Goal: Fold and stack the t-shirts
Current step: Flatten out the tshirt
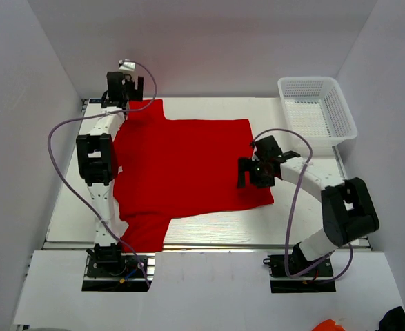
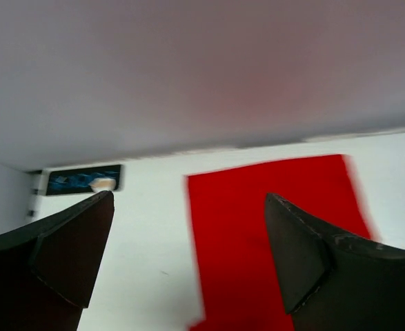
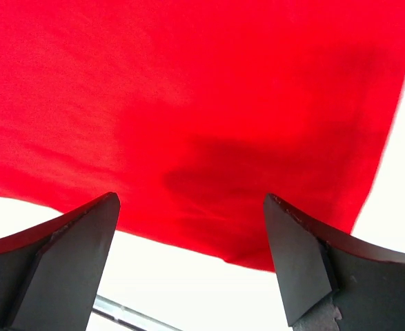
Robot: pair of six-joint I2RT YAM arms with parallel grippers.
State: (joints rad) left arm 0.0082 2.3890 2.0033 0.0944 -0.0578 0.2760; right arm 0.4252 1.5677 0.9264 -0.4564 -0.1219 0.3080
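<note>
A red shirt [image 1: 188,165] lies flat on the bench [image 1: 216,227]. The left tool [image 1: 123,86], wide open, hovers over the sleeve at the far-left corner. The right tool [image 1: 247,172], equally wide, hangs over the right-edge hem, likely readying a fold.

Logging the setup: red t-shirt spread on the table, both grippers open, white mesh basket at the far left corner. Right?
Not quite: the white mesh basket sits at the far right corner, not the left, as the top external view shows. The red t-shirt does lie spread on the table, and the left gripper and right gripper are both open.
</note>
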